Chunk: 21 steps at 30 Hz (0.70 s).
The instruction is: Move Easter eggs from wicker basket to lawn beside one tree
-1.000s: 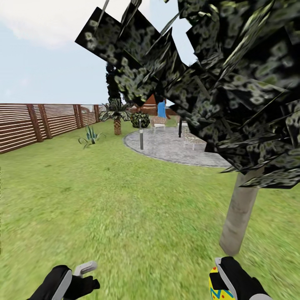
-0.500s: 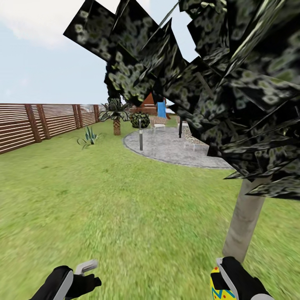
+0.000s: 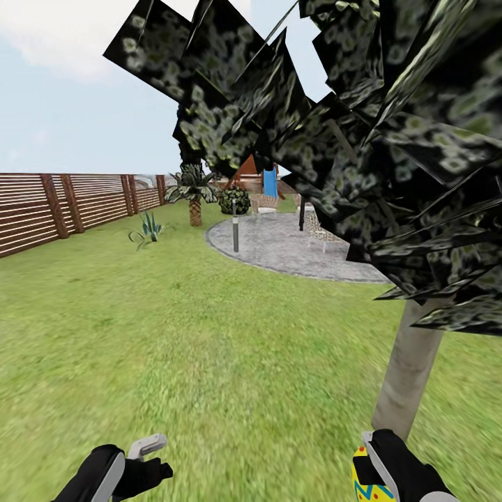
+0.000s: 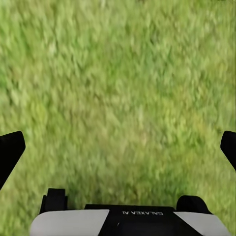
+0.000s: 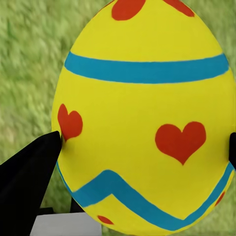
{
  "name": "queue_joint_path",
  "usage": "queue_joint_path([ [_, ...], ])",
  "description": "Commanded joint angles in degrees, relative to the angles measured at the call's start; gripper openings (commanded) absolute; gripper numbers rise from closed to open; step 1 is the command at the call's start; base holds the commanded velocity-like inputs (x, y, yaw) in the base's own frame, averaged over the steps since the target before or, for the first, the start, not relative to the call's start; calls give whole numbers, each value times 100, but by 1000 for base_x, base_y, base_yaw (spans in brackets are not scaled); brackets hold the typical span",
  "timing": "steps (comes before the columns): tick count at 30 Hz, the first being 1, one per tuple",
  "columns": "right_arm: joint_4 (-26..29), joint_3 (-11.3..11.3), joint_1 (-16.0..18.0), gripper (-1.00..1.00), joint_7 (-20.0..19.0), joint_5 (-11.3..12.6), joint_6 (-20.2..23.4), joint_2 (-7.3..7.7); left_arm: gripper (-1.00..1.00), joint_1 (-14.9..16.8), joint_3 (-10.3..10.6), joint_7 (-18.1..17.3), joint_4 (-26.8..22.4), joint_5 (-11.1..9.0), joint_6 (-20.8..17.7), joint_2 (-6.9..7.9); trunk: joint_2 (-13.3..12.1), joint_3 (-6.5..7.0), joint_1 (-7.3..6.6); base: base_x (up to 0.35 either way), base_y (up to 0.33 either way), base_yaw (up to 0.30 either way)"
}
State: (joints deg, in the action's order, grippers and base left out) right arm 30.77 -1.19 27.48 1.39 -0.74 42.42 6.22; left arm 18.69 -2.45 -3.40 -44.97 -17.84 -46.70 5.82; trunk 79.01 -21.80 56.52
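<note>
My right gripper (image 3: 365, 466) is shut on a yellow Easter egg (image 3: 362, 488) with blue bands and red marks. In the right wrist view the egg (image 5: 142, 113) sits large between the black fingers (image 5: 29, 182), above grass. The tree stands just ahead on the right, with a pale trunk (image 3: 408, 373) and dark, flecked foliage (image 3: 362, 139) overhead. My left gripper (image 3: 155, 457) hangs low over the lawn (image 3: 209, 348). Its fingers (image 4: 10, 152) are spread wide with nothing between them. The wicker basket and the other two eggs are out of view.
A brown slatted fence (image 3: 63, 206) runs along the left. Beyond the grass lies a grey round patio (image 3: 293, 247) with a short post (image 3: 236, 233) and pale chairs (image 3: 317, 229). A small palm (image 3: 194, 192) and a spiky plant (image 3: 148, 230) stand far off.
The whole view has crept forward toward the tree, so the trunk looks slightly nearer. Both grippers keep their pose, and the egg stays held.
</note>
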Motion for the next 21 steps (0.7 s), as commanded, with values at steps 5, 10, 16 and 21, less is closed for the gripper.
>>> queue_joint_path([
  [5, 8, -1, 3, -100, 9, 7, 29, -39, 100, 3, -10, -31, -3, 38, -39, -22, 206, -97, 111, 0, 0, 0],
  [10, 8, -4, 3, -100, 3, 22, 29, -33, 100, 3, -10, -30, 5, 50, -33, -52, 407, -187, 220, 0, 0, 0],
  [16, 13, 10, 3, -100, 2, 45, 29, -19, 100, 3, -1, -30, 6, 52, -32, -68, 647, -295, 352, 0, 0, 0],
  [21, 47, 2, 3, -100, -5, 13, 16, -42, 100, 3, -1, -18, 27, 52, -32, -129, 848, -385, 462, 0, 0, 0],
])
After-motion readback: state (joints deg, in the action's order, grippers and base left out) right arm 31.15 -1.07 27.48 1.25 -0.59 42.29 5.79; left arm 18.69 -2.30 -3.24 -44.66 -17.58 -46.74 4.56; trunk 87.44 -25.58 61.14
